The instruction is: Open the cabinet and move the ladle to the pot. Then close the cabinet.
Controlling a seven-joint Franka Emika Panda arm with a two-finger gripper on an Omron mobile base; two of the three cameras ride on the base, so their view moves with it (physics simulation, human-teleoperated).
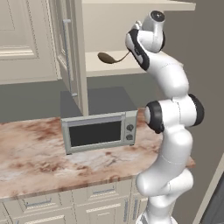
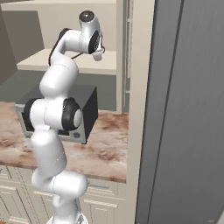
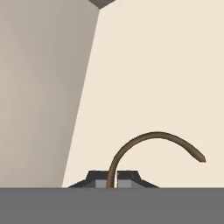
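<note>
One cabinet (image 1: 70, 52) door stands swung open toward us, so step one looks done. We see the ladle (image 1: 111, 57) held up off the lower cream shelf (image 1: 109, 68), dark bowl to the left, thin handle running right toward the hand. In the hand view the gripper (image 3: 112, 183) has its two tips nearly together on the ladle's handle, which arcs up and over to the right from between them, so we call it clamped on the handle end. That end is probably chosen because it's the part nearest the arm and thin enough to pinch. A toaster oven (image 1: 99, 131) sits on the marble counter (image 1: 35, 162) below the shelf. The pot is nowhere we can make out. Next we expect a pull-out, clear of the door edge.
</note>
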